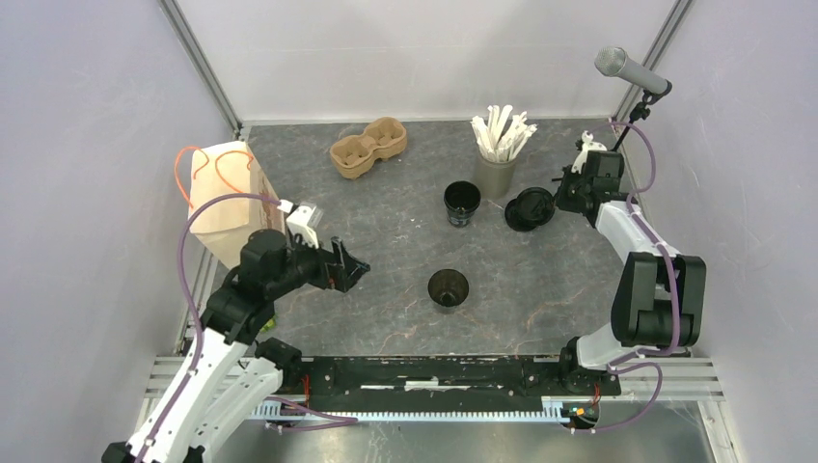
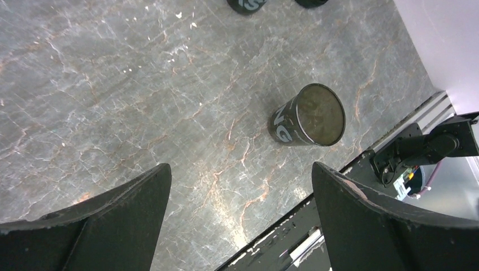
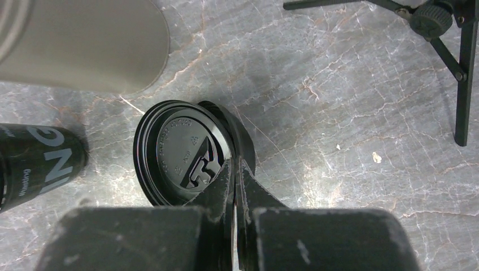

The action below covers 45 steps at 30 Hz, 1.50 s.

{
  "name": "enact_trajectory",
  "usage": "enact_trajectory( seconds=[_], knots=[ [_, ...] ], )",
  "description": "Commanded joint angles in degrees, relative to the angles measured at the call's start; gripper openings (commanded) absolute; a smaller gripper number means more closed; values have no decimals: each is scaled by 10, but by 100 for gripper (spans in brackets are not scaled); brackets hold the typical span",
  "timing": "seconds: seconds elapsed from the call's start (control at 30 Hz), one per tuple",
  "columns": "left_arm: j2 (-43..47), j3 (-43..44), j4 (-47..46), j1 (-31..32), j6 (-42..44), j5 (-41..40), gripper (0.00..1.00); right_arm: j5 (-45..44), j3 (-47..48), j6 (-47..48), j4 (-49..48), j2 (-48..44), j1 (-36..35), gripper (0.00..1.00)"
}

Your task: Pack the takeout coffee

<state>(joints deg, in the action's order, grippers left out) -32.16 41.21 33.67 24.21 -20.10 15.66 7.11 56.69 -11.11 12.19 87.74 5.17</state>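
Observation:
Two small black paper cups stand open, without lids: one near the table's middle point(image 1: 449, 287), also in the left wrist view point(image 2: 308, 116), and one farther back point(image 1: 462, 204) point(image 3: 34, 164). A round black plastic lid point(image 1: 530, 208) point(image 3: 181, 149) is held up, tilted, to the right of the far cup, with a second lid's edge point(image 3: 244, 138) showing under it. My right gripper point(image 1: 566, 197) point(image 3: 233, 165) is shut, pinching the lid's rim. My left gripper point(image 1: 355, 269) point(image 2: 240, 169) is open and empty, hovering left of the near cup.
A grey cup of white sticks point(image 1: 499, 159) point(image 3: 85, 39) stands just behind the lids. A brown pulp two-cup carrier point(image 1: 368, 147) is at the back. A paper bag point(image 1: 227, 198) stands at the left wall. A microphone on a tripod point(image 1: 632, 69) point(image 3: 460, 68) is at the back right.

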Motion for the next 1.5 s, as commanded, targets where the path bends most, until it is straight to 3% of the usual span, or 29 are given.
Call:
enact_trajectory(
  seconds=[0.0, 0.27, 0.87, 1.17, 1.47],
  knots=[
    [-62, 46, -12, 1, -20, 35, 98, 55, -18, -15, -38, -31, 20, 0],
    [-202, 168, -42, 48, -56, 21, 90, 132, -51, -41, -88, -30, 46, 0],
    [-380, 233, -190, 135, -117, -62, 83, 263, -80, -100, -174, 1, 67, 0],
    [-483, 294, -255, 197, -155, -166, 75, 303, -92, -112, -189, -5, 74, 0],
    [-637, 372, -349, 245, -255, -241, 67, 342, -111, -127, -216, -10, 90, 0]
  ],
)
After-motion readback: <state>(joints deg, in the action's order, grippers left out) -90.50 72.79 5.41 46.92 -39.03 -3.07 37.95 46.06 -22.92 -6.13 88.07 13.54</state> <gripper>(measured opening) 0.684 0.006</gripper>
